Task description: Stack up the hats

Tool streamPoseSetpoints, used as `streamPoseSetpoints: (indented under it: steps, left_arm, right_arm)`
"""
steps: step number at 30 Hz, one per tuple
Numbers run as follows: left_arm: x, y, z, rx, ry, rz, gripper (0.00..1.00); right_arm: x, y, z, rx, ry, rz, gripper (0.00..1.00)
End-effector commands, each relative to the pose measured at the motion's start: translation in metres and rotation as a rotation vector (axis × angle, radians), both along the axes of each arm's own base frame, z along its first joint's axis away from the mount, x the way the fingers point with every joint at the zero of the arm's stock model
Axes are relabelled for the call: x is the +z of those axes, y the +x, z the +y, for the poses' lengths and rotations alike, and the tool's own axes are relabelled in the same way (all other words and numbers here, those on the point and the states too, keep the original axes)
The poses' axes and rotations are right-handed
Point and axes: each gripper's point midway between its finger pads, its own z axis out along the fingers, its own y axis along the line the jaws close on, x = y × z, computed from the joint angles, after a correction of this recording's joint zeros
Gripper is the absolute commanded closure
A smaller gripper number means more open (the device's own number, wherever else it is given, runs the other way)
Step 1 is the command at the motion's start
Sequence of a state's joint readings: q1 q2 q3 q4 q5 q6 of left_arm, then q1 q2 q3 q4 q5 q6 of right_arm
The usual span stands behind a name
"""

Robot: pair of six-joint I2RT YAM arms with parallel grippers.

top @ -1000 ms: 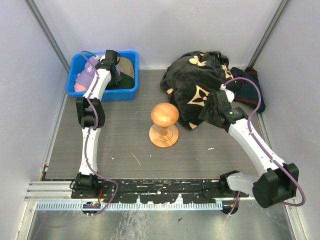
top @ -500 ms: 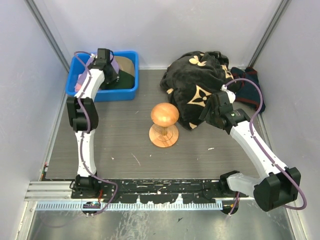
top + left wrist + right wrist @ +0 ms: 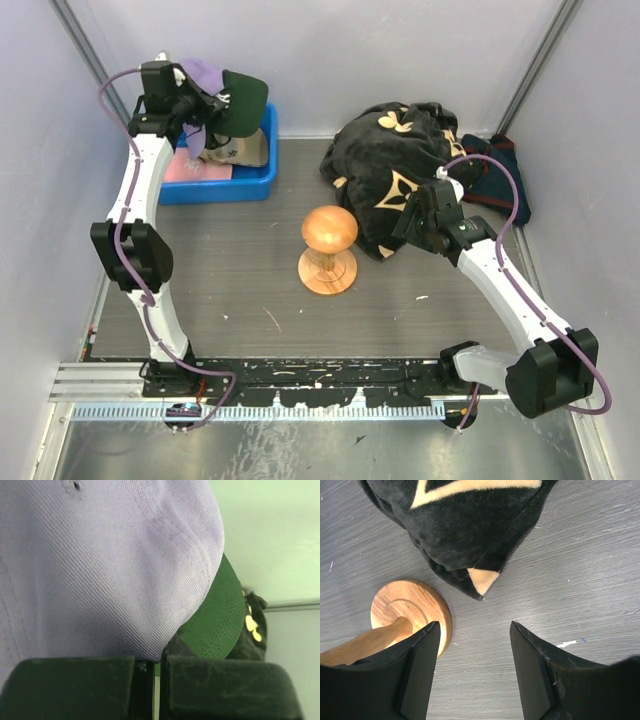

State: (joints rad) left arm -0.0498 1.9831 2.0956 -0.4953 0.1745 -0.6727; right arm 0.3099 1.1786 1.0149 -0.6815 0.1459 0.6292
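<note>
Looking down from above, the left arm reaches high over the far left corner, and the left tool (image 3: pixel 197 100) is pinched tight on the lavender cap (image 3: pixel 204 72). The dark green cap (image 3: pixel 243 100) hangs against that cap in the air, above the blue bin (image 3: pixel 235 186). Whether the green one is also caught in the pinch cannot be told here. Inside the bin lie the pink cap (image 3: pixel 190 168) on the left and the tan cap (image 3: pixel 243 150) on the right. The wooden stand (image 3: pixel 329 233) is upright mid-worktop, and the black cloth (image 3: pixel 390 160) is heaped behind it to the right. The right tool (image 3: pixel 413 216) hovers at the cloth's near edge.

From the left wrist, the lavender cap (image 3: pixel 100 565) fills most of the view, its edge running down into the thin slit between the closed fingers (image 3: pixel 75 687). The dark green cap (image 3: pixel 215 620) curves out just behind it.

From the right wrist, the right tool (image 3: pixel 475 665) stands moderately wide and holds nothing. It sits above the bare worktop (image 3: pixel 580 580), with the stand's round base (image 3: pixel 412 610) beside its left finger and the black cloth (image 3: pixel 465 525) ahead.
</note>
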Motion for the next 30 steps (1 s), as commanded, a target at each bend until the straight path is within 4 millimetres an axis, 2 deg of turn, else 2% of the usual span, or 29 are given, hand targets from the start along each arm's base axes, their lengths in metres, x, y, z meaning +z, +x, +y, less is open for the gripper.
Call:
streamPoseSetpoints:
  steps: [1, 6, 10, 11, 13, 16, 19, 21, 25, 30]
  left_arm:
    - [-0.023, 0.012, 0.003, -0.087, -0.282, 0.033, 1.00]
    - [-0.007, 0.022, -0.015, -0.270, -0.514, -0.035, 1.00]
    - [-0.007, 0.028, -0.023, -0.384, -0.705, -0.060, 0.99]
    - [-0.004, 0.027, -0.018, -0.377, -0.742, -0.084, 0.99]
    - [-0.011, 0.024, 0.002, -0.302, -0.740, -0.111, 0.98]
    - [-0.035, 0.018, 0.035, -0.148, -0.638, -0.074, 0.98]
    - [-0.043, 0.016, 0.045, -0.132, -0.607, -0.049, 0.94]
    - [-0.048, 0.017, 0.046, -0.137, -0.616, -0.039, 0.87]
    - [-0.057, 0.011, 0.043, -0.145, -0.635, -0.033, 0.62]
    - [-0.063, -0.008, 0.038, -0.156, -0.626, -0.032, 0.49]
  right_arm:
    - [0.011, 0.007, 0.004, 0.033, 0.014, -0.056, 0.36]
    - [0.007, 0.004, 0.006, 0.049, 0.021, -0.045, 0.36]
    - [0.006, 0.004, 0.006, 0.051, 0.020, -0.043, 0.36]
    - [0.006, 0.004, 0.006, 0.050, 0.019, -0.044, 0.36]
    - [0.006, 0.004, 0.006, 0.052, 0.017, -0.045, 0.36]
    - [0.004, 0.004, 0.005, 0.050, 0.012, -0.040, 0.36]
    - [0.000, 0.003, 0.004, 0.053, 0.006, -0.030, 0.36]
    - [-0.003, 0.003, 0.006, 0.058, 0.008, -0.021, 0.36]
    - [-0.006, 0.005, 0.009, 0.068, 0.020, -0.012, 0.36]
    - [-0.009, 0.004, 0.009, 0.069, 0.020, -0.005, 0.36]
